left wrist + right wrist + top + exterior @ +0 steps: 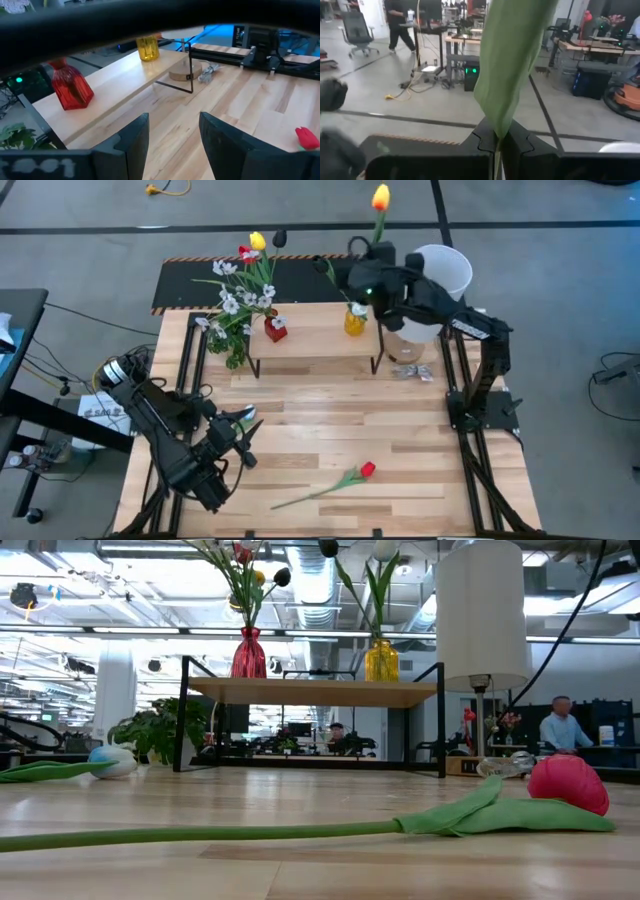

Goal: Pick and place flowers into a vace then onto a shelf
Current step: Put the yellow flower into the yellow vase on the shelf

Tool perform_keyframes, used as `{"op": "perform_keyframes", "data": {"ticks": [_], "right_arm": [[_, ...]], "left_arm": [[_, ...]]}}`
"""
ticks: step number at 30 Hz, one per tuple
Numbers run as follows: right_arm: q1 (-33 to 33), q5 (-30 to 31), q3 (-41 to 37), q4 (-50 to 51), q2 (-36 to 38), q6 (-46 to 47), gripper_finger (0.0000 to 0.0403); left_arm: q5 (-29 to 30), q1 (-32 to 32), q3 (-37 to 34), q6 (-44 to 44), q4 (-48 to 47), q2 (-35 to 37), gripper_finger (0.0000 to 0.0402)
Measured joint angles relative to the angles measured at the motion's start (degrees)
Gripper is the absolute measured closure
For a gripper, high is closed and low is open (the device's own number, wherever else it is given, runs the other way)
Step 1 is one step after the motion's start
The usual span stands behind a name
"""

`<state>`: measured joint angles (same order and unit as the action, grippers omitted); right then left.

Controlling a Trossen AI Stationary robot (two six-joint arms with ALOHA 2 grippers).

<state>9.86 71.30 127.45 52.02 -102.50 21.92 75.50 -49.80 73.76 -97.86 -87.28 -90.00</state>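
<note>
The shelf (315, 345) stands at the table's far side. On it are a red vase (275, 330) full of flowers (245, 275) and a yellow vase (355, 320) with a few stems. My right gripper (365, 252) is up above the yellow vase, shut on a yellow-orange tulip (380, 198). A red tulip (367, 470) lies flat on the table near the front edge. My left gripper (240, 420) hangs open and empty over the table's left part, pointing toward the shelf (115, 85). A white tulip (110, 760) lies on the table at the left. My right gripper pinches the tulip's green stem and leaf (496, 131) between its two shut fingers (520, 142), which come at it about level. The leaf and the head stand up above the fingers, lifted clear. The arm hides the stem's lower end.
A white lamp shade (440, 270) on a round wooden base stands at the shelf's right end, close to my right arm. A crumpled clear wrapper (410, 370) lies in front of it. A leafy green sprig (237, 350) sits by the shelf's left leg. Bare wood spreads between shelf and red tulip.
</note>
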Motion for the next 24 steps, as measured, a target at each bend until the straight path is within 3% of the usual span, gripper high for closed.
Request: {"op": "perform_keyframes", "data": {"ticks": [8,24], "right_arm": [[0.0,0.5,-5.9,-0.1,0.2,8.3,0.0403],[0.1,-0.7,-7.0,10.5,0.0,21.7,0.0403]], "left_arm": [[-1.7,-0.1,0.0,0.6,0.0,0.0,0.0237],[-2.1,-0.1,0.0,2.7,0.3,0.0,0.0237]]}}
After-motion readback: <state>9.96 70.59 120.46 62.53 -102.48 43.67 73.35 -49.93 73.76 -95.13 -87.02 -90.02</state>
